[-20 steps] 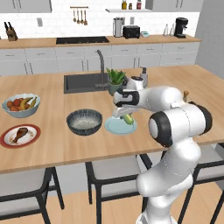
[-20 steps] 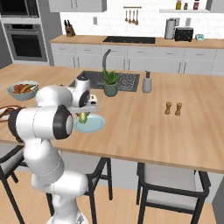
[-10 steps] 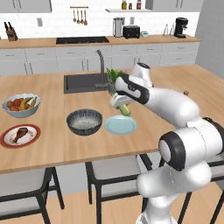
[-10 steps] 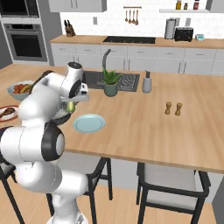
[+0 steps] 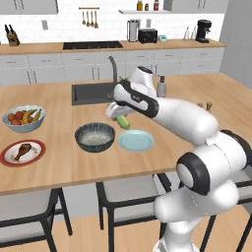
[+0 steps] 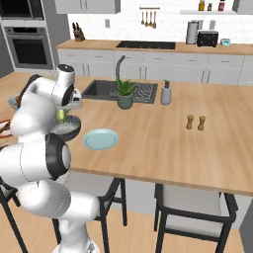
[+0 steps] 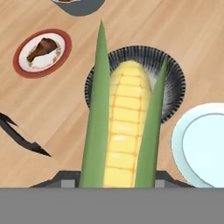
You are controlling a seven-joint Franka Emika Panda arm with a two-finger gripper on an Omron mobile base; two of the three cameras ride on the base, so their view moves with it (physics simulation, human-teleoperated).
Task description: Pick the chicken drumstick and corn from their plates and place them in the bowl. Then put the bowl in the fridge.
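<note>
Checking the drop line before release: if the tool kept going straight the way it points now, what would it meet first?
Probably the bowl: the hand view looks along the tool and its held corn, whose tip lies over the bowl's inside. Depth is unclear, so the near rim might come first.

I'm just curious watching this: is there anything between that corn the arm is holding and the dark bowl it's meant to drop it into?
Nothing visible. The gripper holds the corn above the counter, close to the bowl, whose inside looks bare.
</note>
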